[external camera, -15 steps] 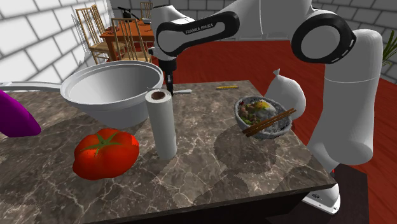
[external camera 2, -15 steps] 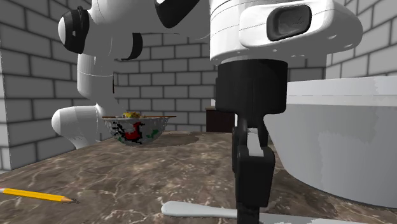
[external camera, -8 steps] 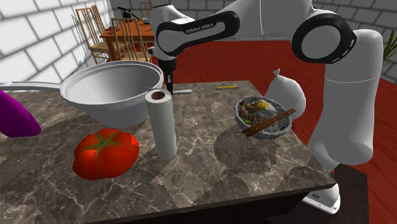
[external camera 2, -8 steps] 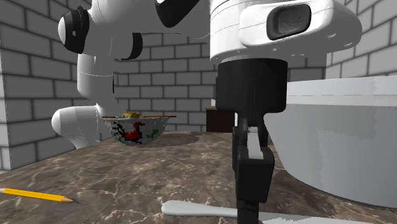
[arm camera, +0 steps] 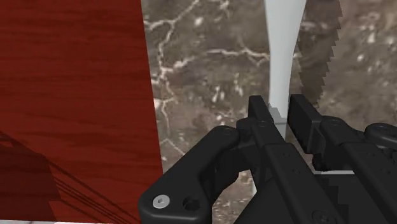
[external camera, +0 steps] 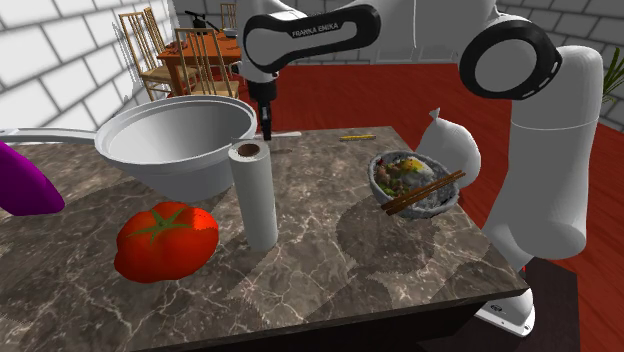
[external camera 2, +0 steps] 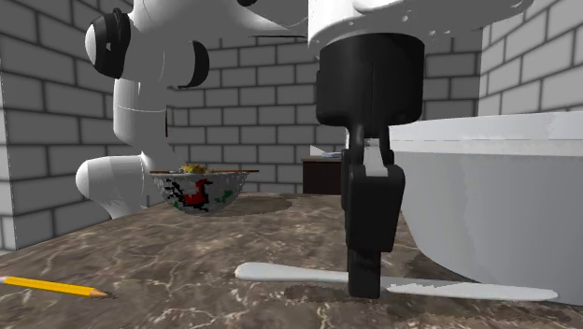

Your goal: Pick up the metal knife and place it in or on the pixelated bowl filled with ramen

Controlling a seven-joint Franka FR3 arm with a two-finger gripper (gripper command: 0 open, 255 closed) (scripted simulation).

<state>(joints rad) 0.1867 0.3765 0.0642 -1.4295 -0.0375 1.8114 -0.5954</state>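
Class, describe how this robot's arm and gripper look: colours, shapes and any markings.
The arm is built of smooth, rounded white segments with black joint rings. White FRANKA EMIKA lettering runs along a black band. The gripper is all black, with two blocky fingers.

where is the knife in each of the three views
Shoulder view: the knife is a thin pale sliver near the table's far edge, beside the gripper, beyond the paper roll.
Second exterior view: the knife lies level across the lower middle, beside the white pan.
Wrist view: the knife runs straight out from the gripper.
Shared landmark: the black gripper clasping it.
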